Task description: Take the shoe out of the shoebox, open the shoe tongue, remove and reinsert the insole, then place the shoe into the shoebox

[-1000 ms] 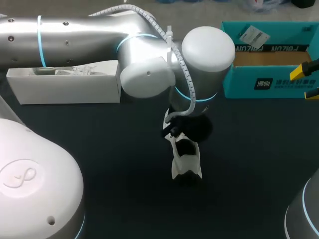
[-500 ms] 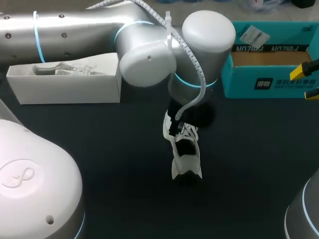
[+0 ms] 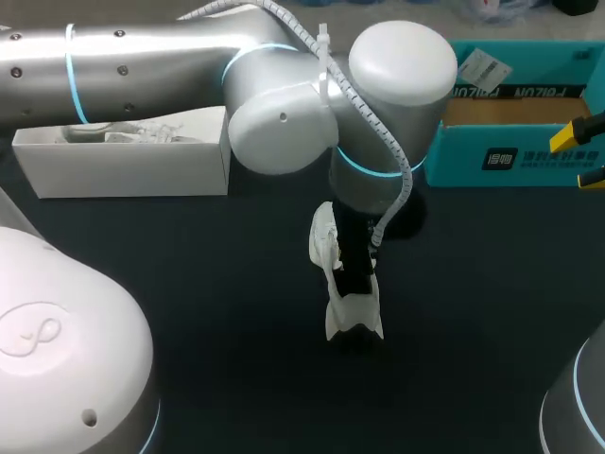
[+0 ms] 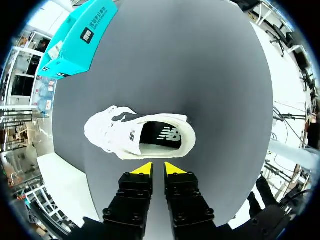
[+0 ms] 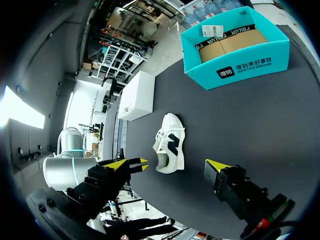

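A dark table [image 3: 217,331] takes up most of the frame. At the upper left a long white box [image 3: 123,170] sits on it, open on top, holding something white, too unclear to name.

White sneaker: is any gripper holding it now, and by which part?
Nothing is held. The white sneaker rests on the table just ahead of the left gripper, whose tips grip nothing; the right gripper is wide open, away from it.

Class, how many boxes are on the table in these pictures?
2. An open teal box stands at the far right; a white box stands at the far left, partly behind the left arm. The arm might hide more.
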`<state>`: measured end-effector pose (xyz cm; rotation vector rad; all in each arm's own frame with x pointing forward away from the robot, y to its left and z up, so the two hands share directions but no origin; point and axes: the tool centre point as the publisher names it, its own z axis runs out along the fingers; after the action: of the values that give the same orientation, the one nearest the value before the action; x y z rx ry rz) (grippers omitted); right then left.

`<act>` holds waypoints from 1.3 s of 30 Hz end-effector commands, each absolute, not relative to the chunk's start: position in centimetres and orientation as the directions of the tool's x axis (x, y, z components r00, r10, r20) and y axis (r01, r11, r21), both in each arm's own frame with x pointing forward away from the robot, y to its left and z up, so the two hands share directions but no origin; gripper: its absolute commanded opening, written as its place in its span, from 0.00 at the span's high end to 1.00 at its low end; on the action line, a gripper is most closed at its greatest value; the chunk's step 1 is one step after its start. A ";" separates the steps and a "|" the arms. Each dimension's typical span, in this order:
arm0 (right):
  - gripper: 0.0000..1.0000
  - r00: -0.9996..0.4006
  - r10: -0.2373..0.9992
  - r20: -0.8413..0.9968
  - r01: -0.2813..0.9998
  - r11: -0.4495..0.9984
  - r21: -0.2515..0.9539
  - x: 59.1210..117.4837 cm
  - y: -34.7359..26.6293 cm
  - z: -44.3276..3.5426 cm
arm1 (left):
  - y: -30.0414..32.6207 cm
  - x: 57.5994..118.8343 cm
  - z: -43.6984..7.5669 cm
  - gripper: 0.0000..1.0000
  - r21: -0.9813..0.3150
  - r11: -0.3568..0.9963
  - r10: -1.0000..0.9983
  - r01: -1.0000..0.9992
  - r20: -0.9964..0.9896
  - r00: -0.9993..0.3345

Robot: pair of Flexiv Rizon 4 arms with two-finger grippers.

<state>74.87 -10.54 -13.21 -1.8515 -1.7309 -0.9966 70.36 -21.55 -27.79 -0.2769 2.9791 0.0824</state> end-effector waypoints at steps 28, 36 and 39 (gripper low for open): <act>0.00 -0.027 0.680 0.733 0.976 -0.141 0.167 74.9 -10.5 -13.2 | -23.4 67.5 -35.0 0.00 -0.058 0.975 -0.215 -0.212 -0.058 -0.975; 0.00 -0.027 0.680 0.733 0.976 -0.141 0.167 74.9 -10.5 -13.2 | -23.1 67.7 -36.3 0.00 -0.069 0.996 -0.064 -0.059 -0.066 -0.996; 0.00 -0.027 0.680 0.733 0.976 -0.141 0.167 74.9 -10.5 -13.2 | -23.0 67.5 -37.1 0.00 -0.054 0.998 -0.043 -0.039 -0.056 -0.997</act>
<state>74.87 -10.54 -13.21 -1.8514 -1.7309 -0.9966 67.29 -23.06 -36.28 -0.0669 3.0749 -0.0758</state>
